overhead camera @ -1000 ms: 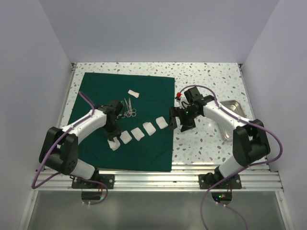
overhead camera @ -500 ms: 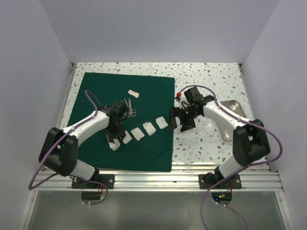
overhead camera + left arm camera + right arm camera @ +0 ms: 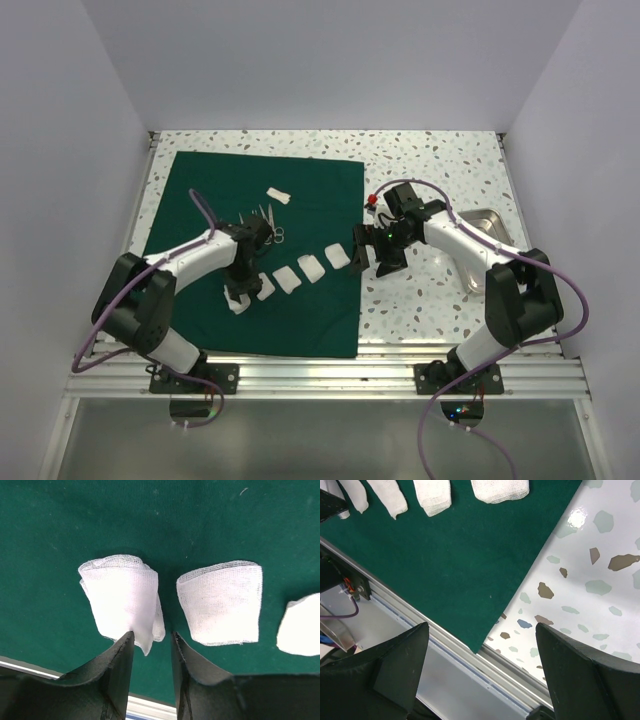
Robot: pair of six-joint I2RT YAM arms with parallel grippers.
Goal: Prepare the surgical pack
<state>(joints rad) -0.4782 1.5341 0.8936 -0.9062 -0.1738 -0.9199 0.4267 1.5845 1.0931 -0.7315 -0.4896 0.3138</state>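
**Top view.** The green cloth lies flat on the left half of the speckled table. It is a near-square sheet with no clear long axis, its edges parallel to the table's. Its near edge meets the aluminium rail. Plain pale walls close 3 sides. 5 gauze squares form a diagonal row on the cloth; scissors lie behind them. A steel tray sits far right. The left gripper is over the nearest square. The right gripper is just off the cloth's right edge.

**Left wrist view.** Fingers narrowly apart — a gauze corner lies between the tips, unclamped.

**Right wrist view.** Jaws wide apart, empty, above the cloth's near right corner.
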